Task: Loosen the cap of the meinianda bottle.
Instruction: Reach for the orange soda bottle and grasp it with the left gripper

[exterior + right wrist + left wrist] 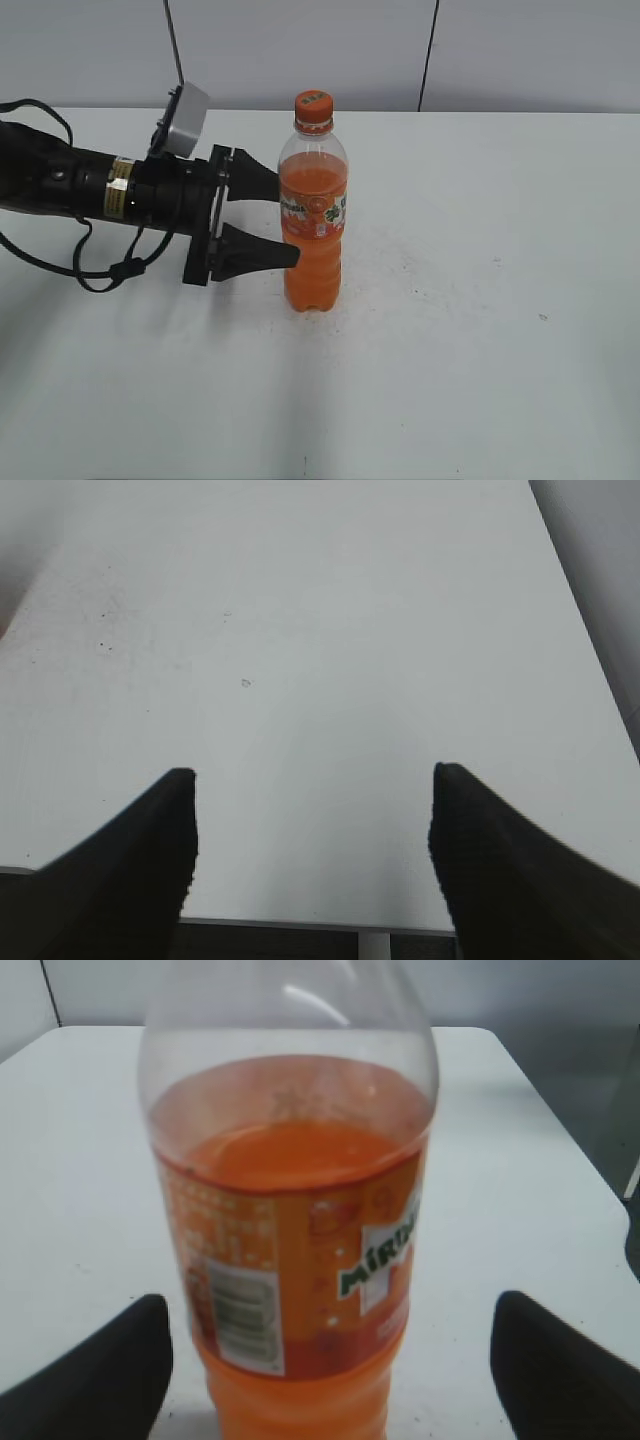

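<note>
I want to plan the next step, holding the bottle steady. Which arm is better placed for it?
Left. The left gripper is open right beside the bottle, at label height, one finger on each side. The right gripper sees only bare table, so it is probably farther away.

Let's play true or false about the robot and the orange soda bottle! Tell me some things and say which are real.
1. The bottle is standing up on the table. True.
2. The orange cap is off the bottle. False: it sits on the bottle's neck.
3. The left hand is open, with the bottle at its fingertips. True.
4. The left hand is squeezing the cap. False: it is down at the label, well below the cap.
5. The right hand is holding the bottle. False: it is open, with only bare table showing between its fingers.
</note>
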You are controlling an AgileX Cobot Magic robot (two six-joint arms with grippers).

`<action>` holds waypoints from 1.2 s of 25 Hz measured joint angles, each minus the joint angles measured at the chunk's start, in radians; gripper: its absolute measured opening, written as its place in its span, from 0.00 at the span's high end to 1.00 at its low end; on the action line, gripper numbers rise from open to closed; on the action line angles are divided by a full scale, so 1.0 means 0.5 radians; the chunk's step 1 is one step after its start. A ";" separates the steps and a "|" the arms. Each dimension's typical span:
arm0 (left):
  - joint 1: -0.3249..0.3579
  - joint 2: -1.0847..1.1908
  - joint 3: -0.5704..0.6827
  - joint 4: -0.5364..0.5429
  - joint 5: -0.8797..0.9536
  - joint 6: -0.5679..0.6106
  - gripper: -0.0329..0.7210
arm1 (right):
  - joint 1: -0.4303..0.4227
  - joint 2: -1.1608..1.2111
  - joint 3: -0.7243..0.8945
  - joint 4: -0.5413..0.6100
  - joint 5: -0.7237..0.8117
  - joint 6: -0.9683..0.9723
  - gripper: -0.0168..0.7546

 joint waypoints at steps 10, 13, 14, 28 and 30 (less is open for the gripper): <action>-0.139 0.210 -0.195 -0.043 -0.001 -0.014 0.17 | 0.000 0.000 0.000 0.001 0.000 0.000 0.27; -0.164 0.258 -0.250 -0.054 0.002 -0.037 0.18 | 0.000 0.000 0.000 0.001 0.000 0.000 0.27; -0.172 0.268 -0.265 -0.062 0.000 -0.040 0.18 | 0.000 0.000 0.000 0.001 0.000 0.000 0.27; -0.182 0.310 -0.294 -0.108 -0.003 -0.051 0.39 | 0.000 0.000 0.000 0.001 0.000 0.000 0.27; -0.182 0.310 -0.294 -0.108 -0.003 -0.051 0.39 | 0.000 0.000 0.000 0.001 0.000 0.000 0.27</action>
